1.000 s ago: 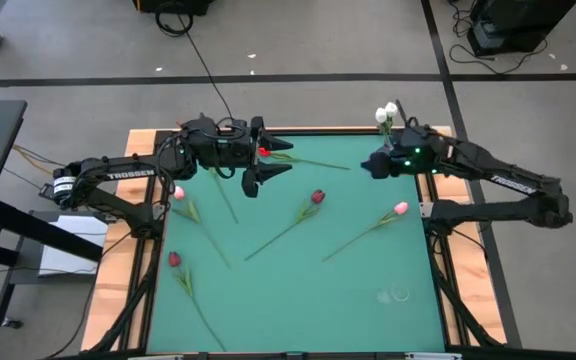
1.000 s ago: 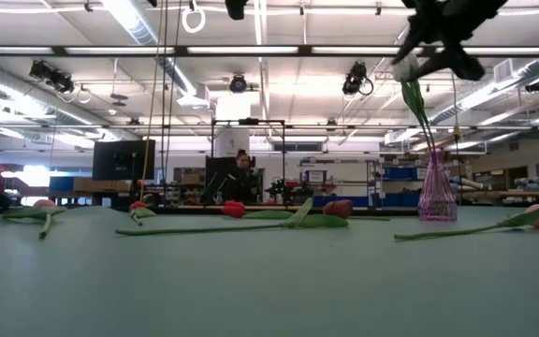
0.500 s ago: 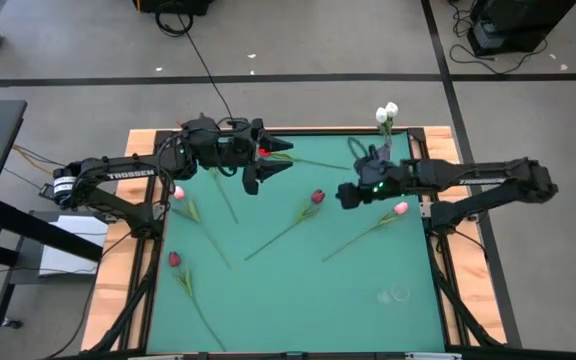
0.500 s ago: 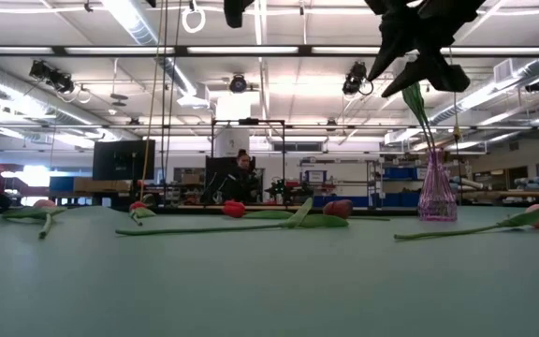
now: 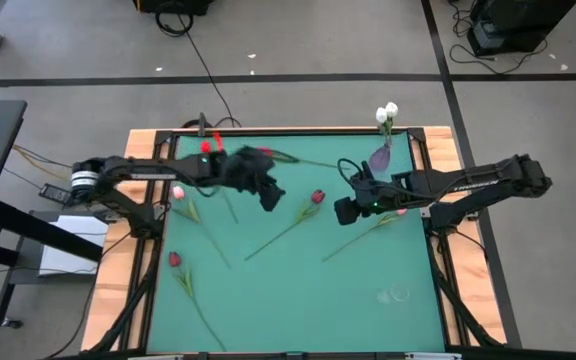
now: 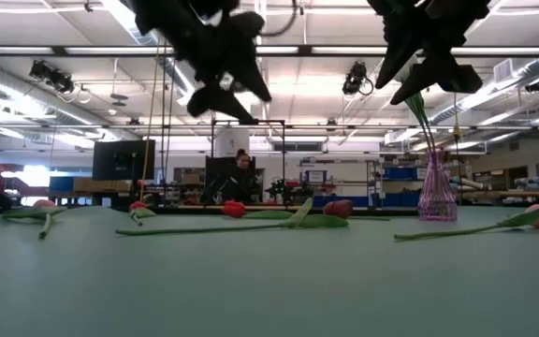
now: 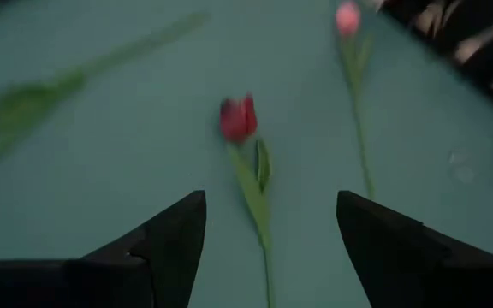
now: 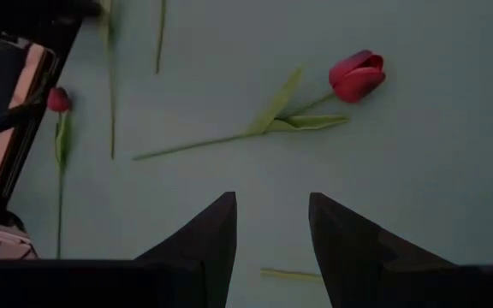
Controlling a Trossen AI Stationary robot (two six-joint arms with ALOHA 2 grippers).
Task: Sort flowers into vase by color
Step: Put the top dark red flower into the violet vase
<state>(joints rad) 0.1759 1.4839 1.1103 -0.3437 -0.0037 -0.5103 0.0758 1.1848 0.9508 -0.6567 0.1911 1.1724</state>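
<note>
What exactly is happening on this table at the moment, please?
A two-armed robot is sorting tulips into a vase at the table's far right corner, which already holds two white tulips. Both grippers are open and empty above the mat: the left gripper and the right gripper flank the dark red tulip at centre.

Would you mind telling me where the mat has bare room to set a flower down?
The near middle of the green mat is bare, between the dark red tulip on its left side and the faint ring mark. The far half is crowded: left gripper, right gripper, red tulip.
</note>
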